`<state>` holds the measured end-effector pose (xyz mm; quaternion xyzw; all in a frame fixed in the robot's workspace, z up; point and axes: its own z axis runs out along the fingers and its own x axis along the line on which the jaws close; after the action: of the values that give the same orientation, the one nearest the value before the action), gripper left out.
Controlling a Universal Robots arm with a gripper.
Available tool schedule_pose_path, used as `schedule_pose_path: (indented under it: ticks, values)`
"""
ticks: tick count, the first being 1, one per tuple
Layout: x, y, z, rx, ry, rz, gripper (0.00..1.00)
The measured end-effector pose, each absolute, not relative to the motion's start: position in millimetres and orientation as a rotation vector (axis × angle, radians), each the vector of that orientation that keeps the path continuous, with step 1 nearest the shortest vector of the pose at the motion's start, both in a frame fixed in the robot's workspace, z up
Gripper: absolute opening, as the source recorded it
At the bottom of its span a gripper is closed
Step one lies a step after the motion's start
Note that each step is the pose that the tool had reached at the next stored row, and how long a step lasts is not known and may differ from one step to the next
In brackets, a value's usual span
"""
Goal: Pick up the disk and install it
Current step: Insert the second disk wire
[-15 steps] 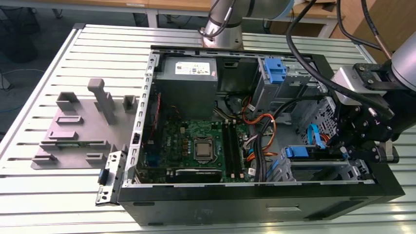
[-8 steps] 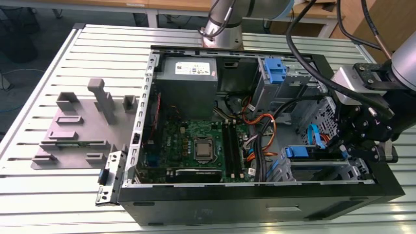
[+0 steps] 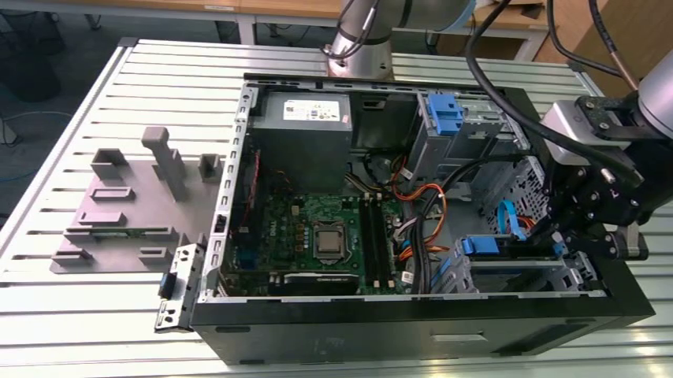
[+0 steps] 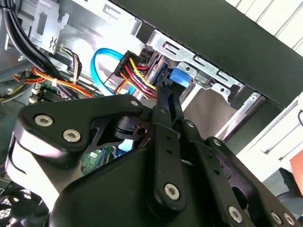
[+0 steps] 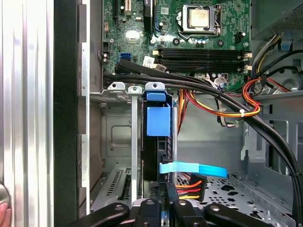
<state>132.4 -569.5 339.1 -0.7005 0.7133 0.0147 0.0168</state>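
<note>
A: Where's the disk?
B: Exterior view: I see the disk (image 3: 484,246) lower right, in the computer case (image 3: 315,346), gripper (image 3: 563,242) beside it. Second wrist view: disk (image 4: 182,75) upper middle. First wrist view: disk (image 5: 157,120) centre, fingers (image 5: 182,210) close together below. Holding it? I can't tell.

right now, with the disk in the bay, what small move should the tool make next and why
Probably a short, slow push along the slot. The disk stands on edge in the drive bay with the tool at its end; whether it is fully seated I cannot tell, and the blue cable crosses close by.
</note>
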Motion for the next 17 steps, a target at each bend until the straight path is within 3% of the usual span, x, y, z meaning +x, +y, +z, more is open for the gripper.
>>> schedule_pose_path:
  ticks: [17]
  values:
    - [131.0, -565.7, 338.6, -2.177, 2.217, 0.046, 0.16]
